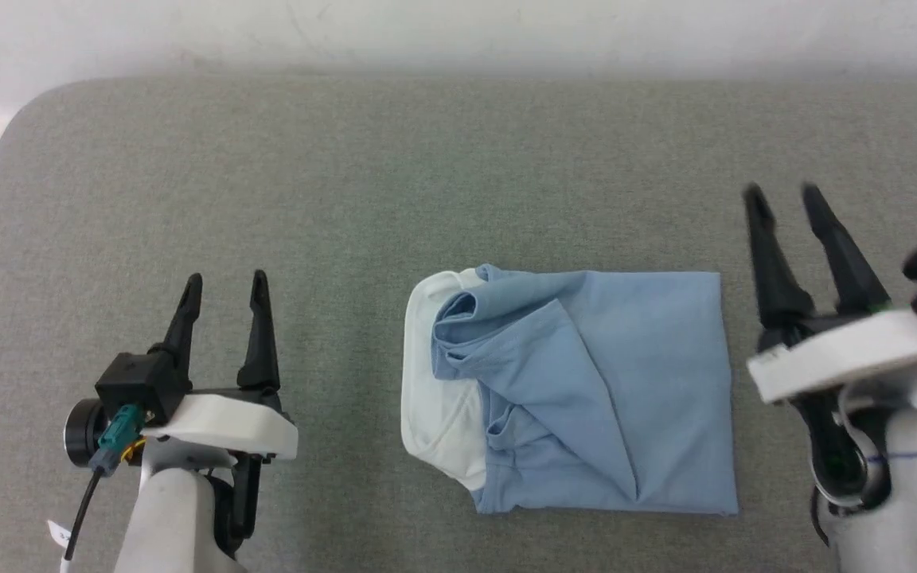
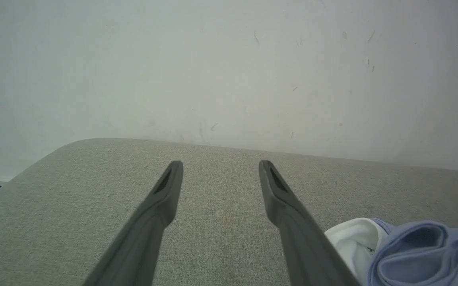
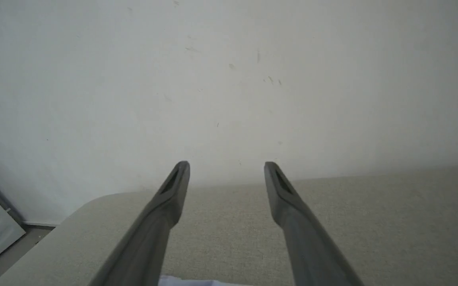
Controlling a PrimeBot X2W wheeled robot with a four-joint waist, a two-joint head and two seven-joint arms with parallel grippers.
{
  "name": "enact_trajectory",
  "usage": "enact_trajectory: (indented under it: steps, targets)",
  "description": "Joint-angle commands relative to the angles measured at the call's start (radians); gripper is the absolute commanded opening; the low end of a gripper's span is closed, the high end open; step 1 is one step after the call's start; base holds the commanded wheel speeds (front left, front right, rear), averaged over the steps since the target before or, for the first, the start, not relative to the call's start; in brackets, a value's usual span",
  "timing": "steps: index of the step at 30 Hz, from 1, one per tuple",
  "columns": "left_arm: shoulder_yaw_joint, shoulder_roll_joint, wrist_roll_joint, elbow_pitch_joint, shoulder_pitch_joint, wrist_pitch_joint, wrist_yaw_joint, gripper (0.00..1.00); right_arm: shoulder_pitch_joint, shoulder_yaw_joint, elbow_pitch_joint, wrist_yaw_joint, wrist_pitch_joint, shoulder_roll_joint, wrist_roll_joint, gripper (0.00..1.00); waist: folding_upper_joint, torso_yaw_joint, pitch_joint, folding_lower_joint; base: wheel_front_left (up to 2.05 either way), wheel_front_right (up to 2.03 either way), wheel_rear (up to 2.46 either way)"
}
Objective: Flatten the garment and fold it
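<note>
lying folded on table (image 1: 267, 175), light blue garment (image 1: 626, 382), white collar (image 1: 435, 398) left.

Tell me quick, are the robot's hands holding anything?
Left gripper: open, holding nothing.
Right gripper: open, holding nothing.

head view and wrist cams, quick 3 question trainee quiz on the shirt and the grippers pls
1. True or false: the garment lies folded on the grey surface between the left gripper and the right gripper, touched by neither.
2. Pick one. The left gripper is: A) shut on a sleeve; B) open and holding nothing; C) pressing down on the shirt.
3. Fill in: the garment's white fabric shows at the end nearer the ___ gripper.

Key: 1 true. 2 B. 3 left.
</note>
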Motion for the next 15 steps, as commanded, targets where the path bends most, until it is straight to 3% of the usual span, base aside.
enact_trajectory:
  steps: [1, 6, 15]
  targets:
    - [0.003, -0.004, 0.007, -0.008, 0.011, -0.005, -0.004, 1.0, 0.023, -0.02, 0.012, -0.001, 0.009, 0.002, 0.009, 1.0, 0.0, -0.008, -0.008, 0.0001, 0.0, 0.0, 0.0]
    - [0.009, -0.004, 0.008, -0.007, 0.015, -0.005, -0.01, 1.0, 0.097, -0.099, 0.098, -0.001, 0.098, 0.002, 0.064, 1.0, 0.0, -0.014, -0.014, 0.0001, 0.0, 0.0, 0.0]
    - [0.007, -0.004, 0.006, -0.001, 0.015, -0.005, -0.019, 1.0, 0.103, -0.095, 0.298, -0.001, 0.344, 0.002, 0.218, 1.0, 0.0, -0.003, -0.012, 0.0001, 0.0, 0.0, 0.0]
